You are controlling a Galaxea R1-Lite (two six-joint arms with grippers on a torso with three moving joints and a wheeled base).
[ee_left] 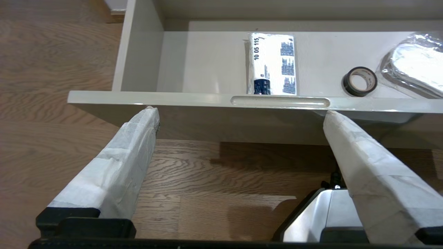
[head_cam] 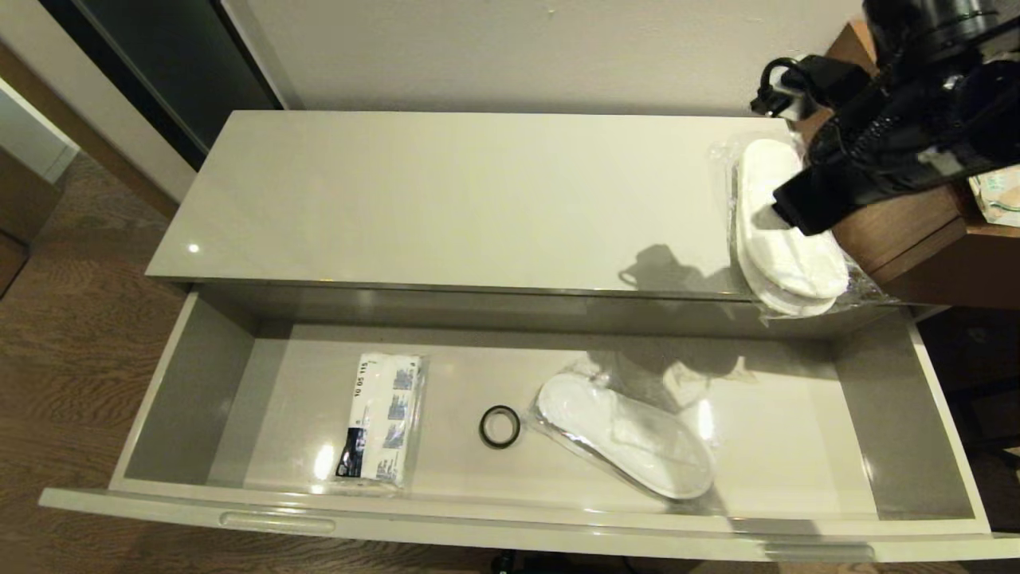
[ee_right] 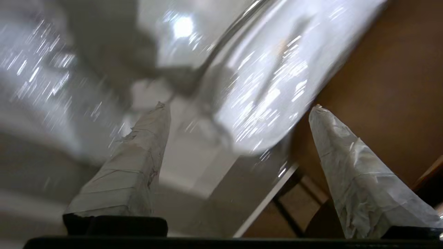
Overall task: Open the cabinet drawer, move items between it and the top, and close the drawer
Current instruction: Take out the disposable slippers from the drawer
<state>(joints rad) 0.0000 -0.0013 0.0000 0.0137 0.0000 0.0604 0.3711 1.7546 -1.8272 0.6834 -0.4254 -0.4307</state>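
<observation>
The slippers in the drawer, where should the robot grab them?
Probably from straight above, pinching the loose crinkled end of the clear bag at the heel end of the bagged slippers. They lie flat on the drawer floor, so the puffed-up plastic is easiest to catch.

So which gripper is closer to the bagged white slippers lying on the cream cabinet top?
Right. The right gripper is open just above the bagged white slippers on the cabinet top. The left gripper is open below the drawer front, far away.
</observation>
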